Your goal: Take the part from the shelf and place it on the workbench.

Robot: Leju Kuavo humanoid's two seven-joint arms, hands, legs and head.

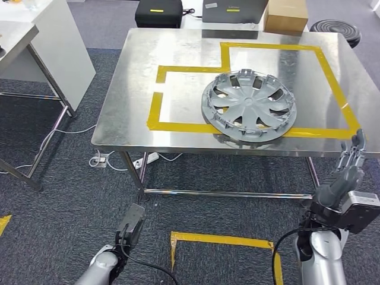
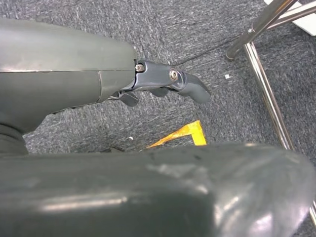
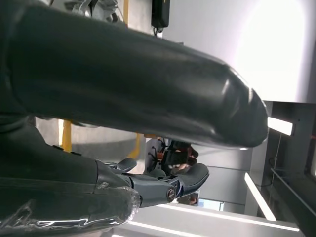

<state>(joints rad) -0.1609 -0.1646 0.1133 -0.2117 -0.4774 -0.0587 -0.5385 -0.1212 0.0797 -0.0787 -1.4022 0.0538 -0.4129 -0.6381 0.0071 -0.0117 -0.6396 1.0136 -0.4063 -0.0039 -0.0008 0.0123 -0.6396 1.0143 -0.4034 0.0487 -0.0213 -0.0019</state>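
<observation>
The part (image 1: 249, 105) (a grey wheel cover) lies near the bench's (image 1: 134, 113) front edge; my right hand (image 1: 348, 169) hangs empty, fingers apart; my left hand (image 1: 130, 224) is empty too.

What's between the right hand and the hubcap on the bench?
Nothing visible. The hubcap lies flat on the workbench, overlapping the front yellow tape line. The right hand is raised off the bench's front right corner, empty, with only bare steel between them.

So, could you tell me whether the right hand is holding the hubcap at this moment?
No, the hubcap lies flat on the steel workbench, while the right hand hangs apart from it by the table's front right corner, holding nothing.
</observation>
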